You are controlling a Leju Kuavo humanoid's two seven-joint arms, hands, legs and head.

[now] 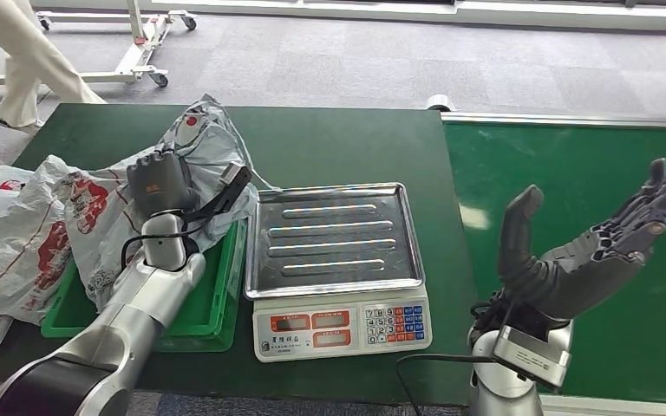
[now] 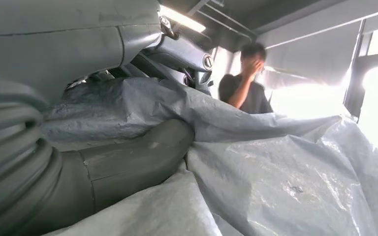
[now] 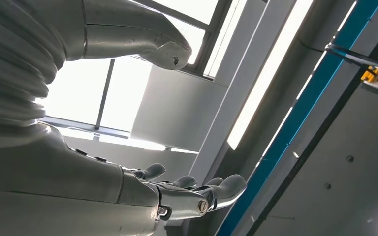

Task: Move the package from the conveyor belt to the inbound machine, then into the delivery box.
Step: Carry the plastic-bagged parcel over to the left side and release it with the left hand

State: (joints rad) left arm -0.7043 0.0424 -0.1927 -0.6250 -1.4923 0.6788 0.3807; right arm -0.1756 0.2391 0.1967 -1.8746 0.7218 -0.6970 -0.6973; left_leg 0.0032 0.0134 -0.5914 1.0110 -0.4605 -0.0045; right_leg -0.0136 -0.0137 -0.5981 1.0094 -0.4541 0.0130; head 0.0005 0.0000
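Left hand (image 1: pixel 160 180) gripping crumpled grey package (image 1: pixel 199 139) with red print, over green delivery box (image 1: pixel 217 303) | package long axis unclear, bag bunched | right hand (image 1: pixel 603 238) empty, palm up, fingers spread above conveyor belt (image 1: pixel 572 165) | one scale (image 1: pixel 336 269) on worktop (image 1: pixel 329 143) | more grey bags (image 1: pixel 9 234) at left, count unclear

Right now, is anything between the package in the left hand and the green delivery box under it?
Nothing visible blocks it. The left hand holds the grey package at the green box, but other grey bags already lie heaped at the box's left side, taking up room.
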